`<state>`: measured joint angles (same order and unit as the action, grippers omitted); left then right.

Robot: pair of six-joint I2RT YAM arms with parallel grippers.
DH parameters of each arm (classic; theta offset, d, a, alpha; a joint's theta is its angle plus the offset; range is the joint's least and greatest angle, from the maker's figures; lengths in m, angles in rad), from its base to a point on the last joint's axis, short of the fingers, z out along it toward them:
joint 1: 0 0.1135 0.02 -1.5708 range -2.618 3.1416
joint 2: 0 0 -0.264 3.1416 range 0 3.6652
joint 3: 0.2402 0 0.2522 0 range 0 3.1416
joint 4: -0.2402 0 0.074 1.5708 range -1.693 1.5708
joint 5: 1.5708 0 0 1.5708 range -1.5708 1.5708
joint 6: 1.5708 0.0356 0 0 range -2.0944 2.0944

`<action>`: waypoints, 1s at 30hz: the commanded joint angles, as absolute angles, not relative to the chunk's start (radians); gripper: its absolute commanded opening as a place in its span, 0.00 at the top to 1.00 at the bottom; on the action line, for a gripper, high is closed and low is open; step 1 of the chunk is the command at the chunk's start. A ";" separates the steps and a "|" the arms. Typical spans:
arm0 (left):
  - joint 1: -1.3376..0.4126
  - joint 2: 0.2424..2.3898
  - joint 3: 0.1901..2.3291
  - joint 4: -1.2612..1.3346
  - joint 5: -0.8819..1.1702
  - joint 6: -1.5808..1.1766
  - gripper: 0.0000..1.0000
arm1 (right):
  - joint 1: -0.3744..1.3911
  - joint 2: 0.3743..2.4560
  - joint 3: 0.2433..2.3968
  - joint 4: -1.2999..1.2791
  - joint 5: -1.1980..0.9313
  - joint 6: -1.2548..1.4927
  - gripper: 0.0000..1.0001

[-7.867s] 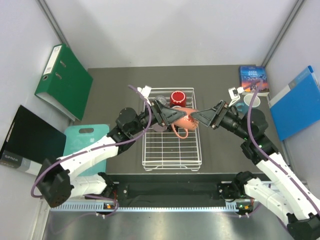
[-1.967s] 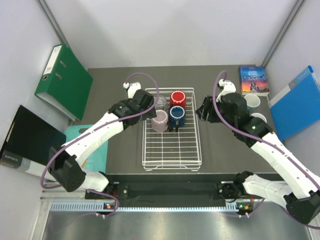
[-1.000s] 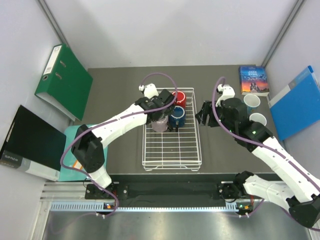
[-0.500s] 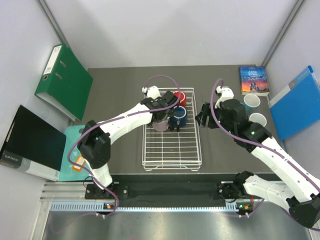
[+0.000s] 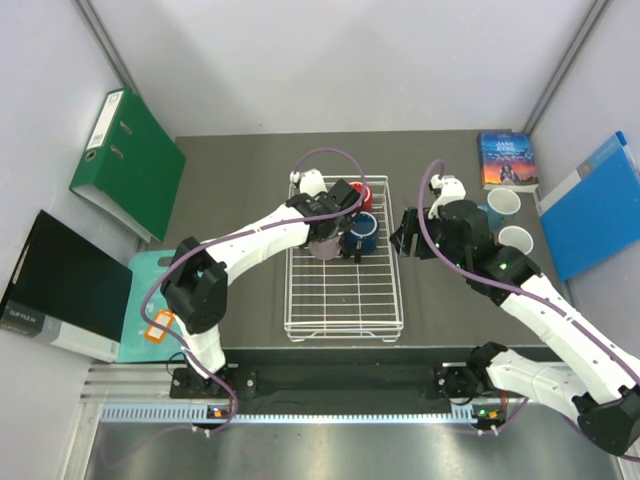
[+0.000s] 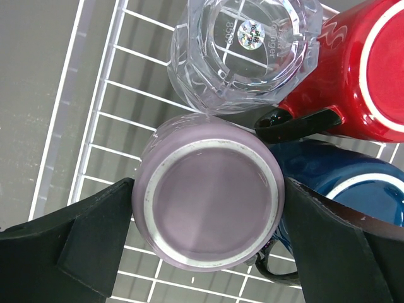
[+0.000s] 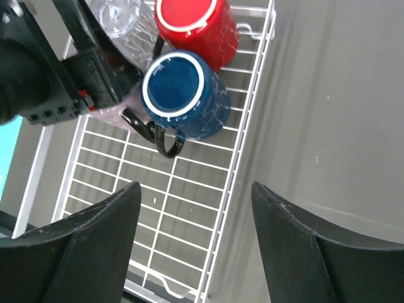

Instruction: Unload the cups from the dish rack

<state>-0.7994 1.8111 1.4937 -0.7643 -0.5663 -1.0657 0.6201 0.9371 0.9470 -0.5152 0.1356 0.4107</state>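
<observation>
Left pincer [image 6: 208, 237] advanced, wide open, straddling mauve mug [image 6: 208, 199]

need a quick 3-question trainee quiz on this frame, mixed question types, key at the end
1. True or false: the right gripper is shut on a cup.
2. Which cup sits between the left gripper's open fingers? A) red mug B) mauve mug C) clear tumbler
3. How many cups are in the dish rack?
Key: 1 false, it is open and empty. 2 B. 3 four.
</observation>
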 commanded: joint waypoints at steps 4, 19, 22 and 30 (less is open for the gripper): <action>-0.795 1.847 1.497 -0.853 -0.534 -1.022 0.37 | 0.638 0.937 0.945 -0.482 0.132 0.402 0.30; -0.795 1.729 1.534 -0.862 -0.560 -0.891 1.00 | 0.638 0.940 0.957 -0.466 0.118 0.410 0.29; -0.795 1.683 1.534 -0.806 -0.534 -0.819 1.00 | 0.637 0.942 0.957 -0.468 0.120 0.410 0.30; -0.792 1.582 1.568 -0.732 -0.454 -0.727 1.00 | 0.637 0.939 0.959 -0.460 0.114 0.420 0.29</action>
<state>-0.7948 1.6821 1.5093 -0.8139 -0.4808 -0.7925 0.6201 0.9409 0.9363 -0.5076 0.1253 0.4122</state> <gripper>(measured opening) 0.878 0.705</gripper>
